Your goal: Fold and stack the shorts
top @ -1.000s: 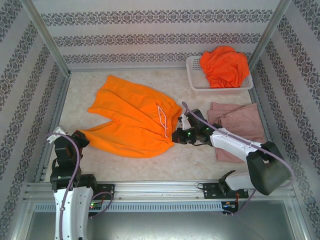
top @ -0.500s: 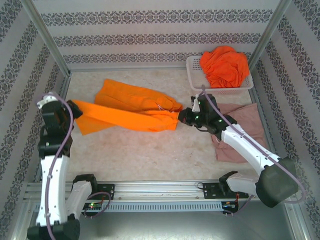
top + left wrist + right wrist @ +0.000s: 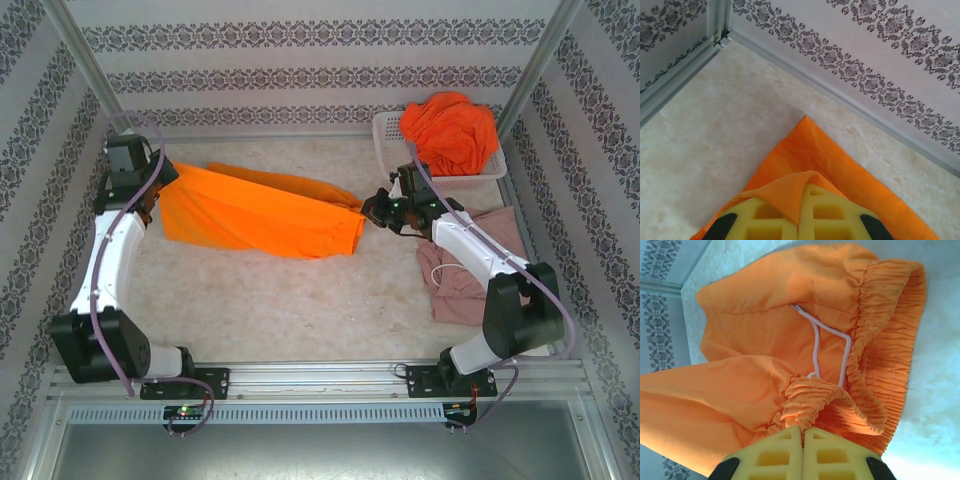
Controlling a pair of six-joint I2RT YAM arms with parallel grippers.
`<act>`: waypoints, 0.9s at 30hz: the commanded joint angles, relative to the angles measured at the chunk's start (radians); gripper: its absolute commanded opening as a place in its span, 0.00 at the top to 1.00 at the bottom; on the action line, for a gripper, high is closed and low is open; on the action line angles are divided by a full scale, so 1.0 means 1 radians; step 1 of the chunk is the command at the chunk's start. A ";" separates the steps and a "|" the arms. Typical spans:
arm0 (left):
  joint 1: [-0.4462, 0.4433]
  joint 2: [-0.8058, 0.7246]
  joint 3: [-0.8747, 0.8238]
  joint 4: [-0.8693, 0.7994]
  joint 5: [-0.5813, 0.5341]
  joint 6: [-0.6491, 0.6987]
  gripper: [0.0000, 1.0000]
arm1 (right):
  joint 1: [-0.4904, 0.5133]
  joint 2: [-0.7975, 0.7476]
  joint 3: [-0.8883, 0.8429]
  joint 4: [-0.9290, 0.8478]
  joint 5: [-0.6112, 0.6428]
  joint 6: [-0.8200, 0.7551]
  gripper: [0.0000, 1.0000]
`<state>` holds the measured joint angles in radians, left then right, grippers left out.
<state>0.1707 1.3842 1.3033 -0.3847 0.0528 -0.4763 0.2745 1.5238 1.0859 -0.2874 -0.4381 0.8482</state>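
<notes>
We hold the orange shorts [image 3: 260, 215] stretched across the bench [image 3: 300, 310], toward 12 o'clock. The left jaws are clamped tight on the leg end at 9 o'clock, the right jaws on the gathered waistband at 3 o'clock.

Three shorts, one basket, two grippers.
Orange shorts, two: the spread orange shorts [image 3: 260, 215] across the upper middle of the top view, and the heaped orange shorts [image 3: 448, 130] at its upper right. Pink shorts [image 3: 470, 275], one, at the right. White mesh basket [image 3: 390, 150], one, upper right. White drawstrings [image 3: 827, 347], two. Grippers, two: left gripper [image 3: 158, 188] upper left, right gripper [image 3: 368, 208] right of centre.
</notes>
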 commanded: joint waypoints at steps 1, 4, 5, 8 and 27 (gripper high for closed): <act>-0.007 0.071 0.095 0.074 -0.026 0.030 1.00 | -0.039 0.047 0.051 -0.035 0.035 0.025 0.99; -0.023 0.163 0.161 0.063 -0.022 0.040 1.00 | -0.054 0.111 0.085 -0.038 0.033 0.036 0.98; -0.029 0.195 0.186 0.058 -0.020 0.042 1.00 | -0.059 0.133 0.097 -0.038 0.037 0.040 0.97; -0.045 0.297 0.255 0.044 -0.016 0.047 1.00 | -0.070 0.191 0.135 -0.051 0.058 0.050 0.96; -0.054 0.614 0.692 -0.177 0.149 0.041 0.34 | -0.117 0.150 0.227 -0.017 0.144 0.136 0.29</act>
<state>0.1123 2.0766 1.9797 -0.5198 0.1516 -0.4519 0.1253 1.8233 1.3327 -0.3206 -0.3630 0.9974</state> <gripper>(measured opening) 0.594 0.690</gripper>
